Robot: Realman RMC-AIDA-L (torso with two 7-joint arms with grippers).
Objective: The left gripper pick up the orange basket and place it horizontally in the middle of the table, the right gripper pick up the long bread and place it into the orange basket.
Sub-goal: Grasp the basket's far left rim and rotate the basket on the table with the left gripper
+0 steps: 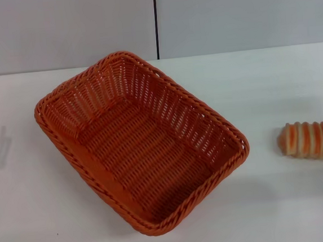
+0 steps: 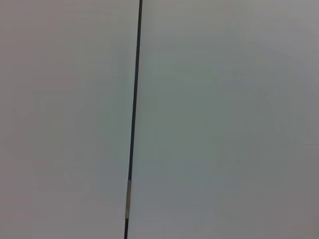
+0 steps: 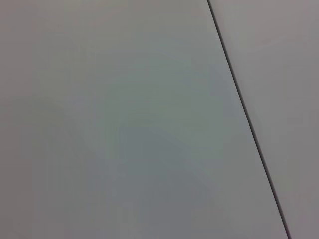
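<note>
The orange basket lies on the white table, turned diagonally, left of centre in the head view, and it holds nothing. The long bread rests on the table at the right edge of that view, partly cut off by the frame, well apart from the basket. Neither gripper shows in any view. A faint shadow falls on the table at the far left. Both wrist views show only a plain grey wall with a dark seam.
A grey wall with a vertical dark seam stands behind the table's far edge. Bare tabletop lies between the basket and the bread and along the front.
</note>
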